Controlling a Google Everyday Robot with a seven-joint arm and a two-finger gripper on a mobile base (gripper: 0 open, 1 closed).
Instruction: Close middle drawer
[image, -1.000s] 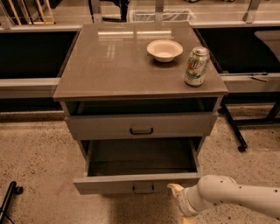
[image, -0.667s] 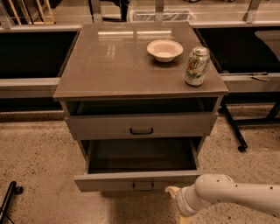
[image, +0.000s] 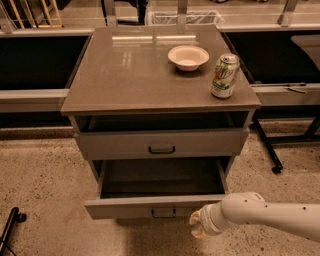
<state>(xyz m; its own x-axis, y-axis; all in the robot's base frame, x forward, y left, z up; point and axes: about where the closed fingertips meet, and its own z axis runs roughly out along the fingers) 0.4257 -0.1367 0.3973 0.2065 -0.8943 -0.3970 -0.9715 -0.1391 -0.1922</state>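
Note:
The middle drawer (image: 130, 206) stands pulled far out of the grey cabinet (image: 150, 85), its dark, empty inside showing. Its flat grey front faces me, with a small dark bar handle (image: 163, 212). The top drawer (image: 200, 142) above it is only slightly out, with a dark gap over its front. The lowest drawer is hidden below. My gripper (image: 196, 226) is at the end of the white arm (image: 265, 215), which comes in from the right. It is just in front of and below the right end of the middle drawer's front, very close to it.
A white bowl (image: 188, 57) and a green-and-white can (image: 224, 76) stand on the cabinet top. Dark shelving runs left and right of the cabinet. A black wheeled leg (image: 267, 150) is on the right and a black caster (image: 12, 222) is at lower left on the speckled floor.
My gripper has shifted slightly left along the middle drawer's front. The drawer has moved slightly inward.

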